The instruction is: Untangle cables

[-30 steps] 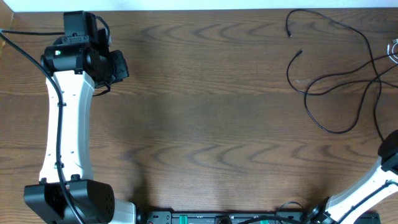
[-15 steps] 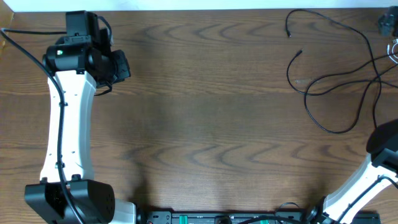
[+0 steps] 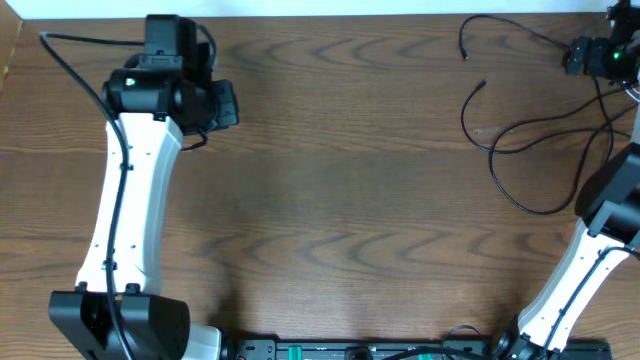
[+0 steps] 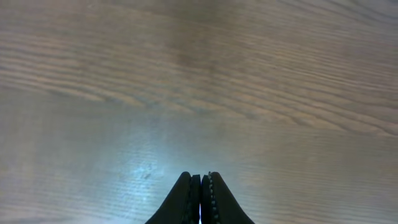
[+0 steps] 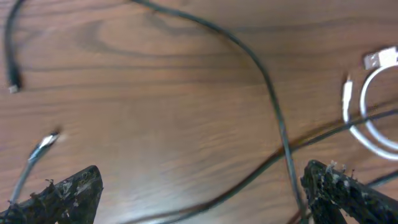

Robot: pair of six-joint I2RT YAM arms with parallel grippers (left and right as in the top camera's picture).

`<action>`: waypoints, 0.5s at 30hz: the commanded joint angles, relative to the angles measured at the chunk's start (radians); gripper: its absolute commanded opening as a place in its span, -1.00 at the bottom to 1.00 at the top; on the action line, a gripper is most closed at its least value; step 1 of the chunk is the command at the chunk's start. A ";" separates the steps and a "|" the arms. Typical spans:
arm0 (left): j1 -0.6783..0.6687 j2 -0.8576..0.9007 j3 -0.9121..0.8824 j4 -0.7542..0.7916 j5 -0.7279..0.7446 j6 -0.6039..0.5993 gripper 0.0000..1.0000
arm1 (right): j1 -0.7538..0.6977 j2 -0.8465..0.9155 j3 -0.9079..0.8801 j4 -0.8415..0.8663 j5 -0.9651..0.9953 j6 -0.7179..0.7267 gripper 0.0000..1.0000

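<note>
- My left pincer [image 3: 226,103] sits in the upper left of the overhead frame. Its fingers [image 4: 184,198] are pressed together on nothing, with only bare table [image 4: 186,87] below them.
- A wide stretch of wood lies between that pincer and the tangle, so my left arm is well apart from the work and I judge it the wrong arm to start with.
- The black cables [image 3: 545,211] sprawl over the upper right of the overhead frame. Two loose ends point toward the middle, and the loops cross further right.
- My right pincer [image 3: 580,57] hangs directly above that tangle at the top right, its jaws spread wide and holding nothing. This arm is by far the nearer.
- In the right wrist view one black strand [image 5: 273,99] runs from the top centre down toward the lower right, so its long axis is roughly top to bottom. A second strand cuts across it, rising from lower left to right.
- Their crossing lies off-centre between my open fingers, close to the right-hand fingertip [image 5: 339,186]. To straddle a single strand, I judge I must shift toward the right of that frame before coming down.
- The white cable [image 5: 367,124] is coiled at the right edge of that view, beyond the crossing. A black strand passes over its lower part.
</note>
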 commanded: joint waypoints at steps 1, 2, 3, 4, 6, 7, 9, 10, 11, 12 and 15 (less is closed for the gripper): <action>-0.035 0.006 -0.009 0.017 0.003 -0.006 -0.82 | -0.008 0.038 0.003 0.055 0.041 -0.057 0.97; -0.040 0.006 -0.009 0.019 0.003 -0.006 -0.83 | -0.010 0.051 0.003 0.071 0.042 -0.063 0.97; -0.046 0.006 -0.009 0.021 0.003 -0.006 -0.82 | -0.011 0.064 0.003 0.086 0.042 -0.074 0.96; -0.051 0.006 -0.009 0.021 0.003 -0.006 -0.82 | -0.012 0.076 0.003 0.098 0.042 -0.082 0.96; -0.058 0.006 -0.009 0.021 0.002 -0.006 -0.82 | -0.014 0.098 0.003 0.119 0.046 -0.088 0.94; -0.061 0.006 -0.009 0.021 0.002 -0.006 -0.81 | -0.015 0.105 0.003 0.127 0.046 -0.088 0.93; -0.066 0.006 -0.009 0.021 0.002 -0.006 -0.81 | -0.016 0.123 0.003 0.146 0.046 -0.088 0.92; -0.068 0.006 -0.009 0.021 0.002 -0.006 -0.82 | -0.016 0.130 0.003 0.155 0.049 -0.088 0.91; -0.068 0.006 -0.009 0.021 0.003 -0.006 -0.82 | -0.017 0.137 0.003 0.162 0.049 -0.089 0.91; -0.068 0.006 -0.009 0.021 0.003 -0.011 -0.82 | -0.017 0.146 0.003 0.169 0.054 -0.093 0.90; -0.068 0.006 -0.009 0.021 0.003 -0.018 -0.82 | -0.020 0.168 0.002 0.187 0.076 -0.096 0.89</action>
